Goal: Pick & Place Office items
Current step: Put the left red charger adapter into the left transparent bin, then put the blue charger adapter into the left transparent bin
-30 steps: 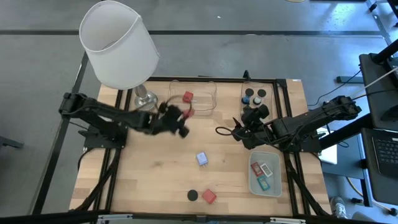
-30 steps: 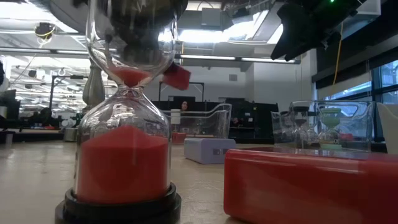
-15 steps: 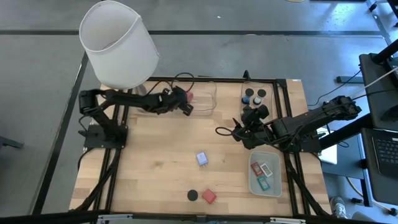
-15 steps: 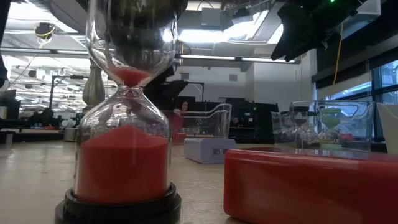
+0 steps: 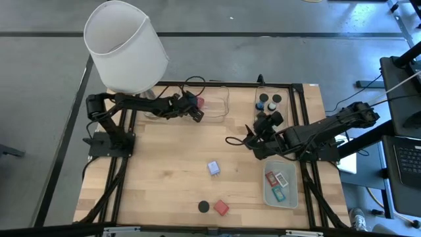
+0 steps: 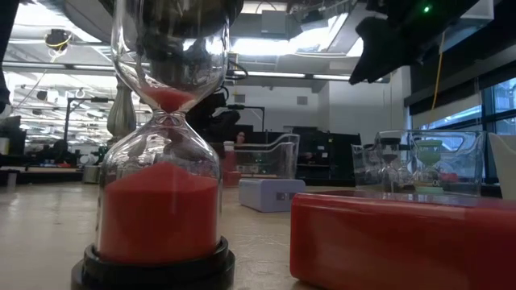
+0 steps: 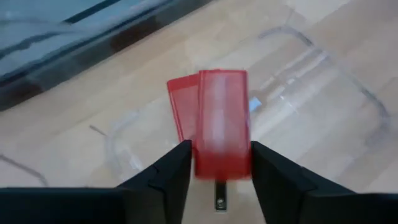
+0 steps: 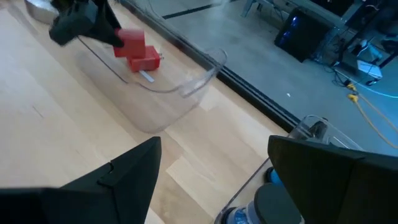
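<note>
My left jaws point(image 5: 195, 109) pinch a red block point(image 7: 220, 130) over the clear tray point(image 5: 220, 112) at the desk's point(image 5: 164, 178) far edge, just above a second red block point(image 8: 144, 62) lying inside. My right jaws point(image 5: 247, 140) hover spread near the desk's right side, beside the tray of black cylinders point(image 5: 268, 101). Open wood lies between them; a lavender cube point(image 5: 214, 168) sits mid-desk.

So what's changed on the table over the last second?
The left gripper carried its red block from the open tabletop back to the clear tray, where it now holds it over a second red block. The right gripper barely shifted, open by the black cylinders. The loose items near the front edge stayed put.
</note>
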Motion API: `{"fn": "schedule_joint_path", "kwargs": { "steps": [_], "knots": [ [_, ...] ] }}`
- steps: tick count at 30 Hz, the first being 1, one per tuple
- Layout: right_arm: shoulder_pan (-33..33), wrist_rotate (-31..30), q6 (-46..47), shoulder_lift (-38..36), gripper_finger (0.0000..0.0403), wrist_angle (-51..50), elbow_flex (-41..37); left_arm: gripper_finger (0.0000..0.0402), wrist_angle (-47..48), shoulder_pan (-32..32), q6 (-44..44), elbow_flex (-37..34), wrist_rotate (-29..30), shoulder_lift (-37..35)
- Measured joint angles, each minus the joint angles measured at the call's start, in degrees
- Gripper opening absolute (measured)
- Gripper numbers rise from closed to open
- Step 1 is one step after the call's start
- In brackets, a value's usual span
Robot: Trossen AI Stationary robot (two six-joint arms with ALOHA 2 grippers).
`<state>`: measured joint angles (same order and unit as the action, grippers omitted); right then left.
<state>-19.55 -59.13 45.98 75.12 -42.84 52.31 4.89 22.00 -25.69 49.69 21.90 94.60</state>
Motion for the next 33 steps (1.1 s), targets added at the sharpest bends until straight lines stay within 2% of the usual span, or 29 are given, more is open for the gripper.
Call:
{"fn": "schedule_joint_path", "kwargs": {
  "steps": [5,12,18,23,29,33],
  "knots": [
    [0.00,0.03,-0.22,2.30,0.0300,-0.01,0.00,0.0185,-0.16,0.02,0.00,-0.02,0.65,0.03],
    [0.00,2.20,-0.23,2.32,0.0300,0.71,-0.02,0.0194,-0.65,-0.24,0.33,-0.02,0.37,-3.00],
    [0.00,7.03,-2.64,2.49,0.0300,7.91,0.00,0.0195,-0.84,-2.47,1.42,0.00,-6.91,-11.57],
    [-0.04,11.65,-7.06,3.73,0.0300,19.65,0.09,0.0195,-0.39,-9.26,4.55,0.02,-12.97,-17.02],
    [-0.04,15.58,-5.95,10.26,0.0300,34.19,0.13,0.0194,1.24,-20.92,6.10,0.09,-10.67,-20.31],
    [-0.15,23.72,-5.96,16.63,0.0300,43.15,0.13,0.0192,2.66,-27.05,6.05,0.05,-8.20,-21.46]
  ]
}}
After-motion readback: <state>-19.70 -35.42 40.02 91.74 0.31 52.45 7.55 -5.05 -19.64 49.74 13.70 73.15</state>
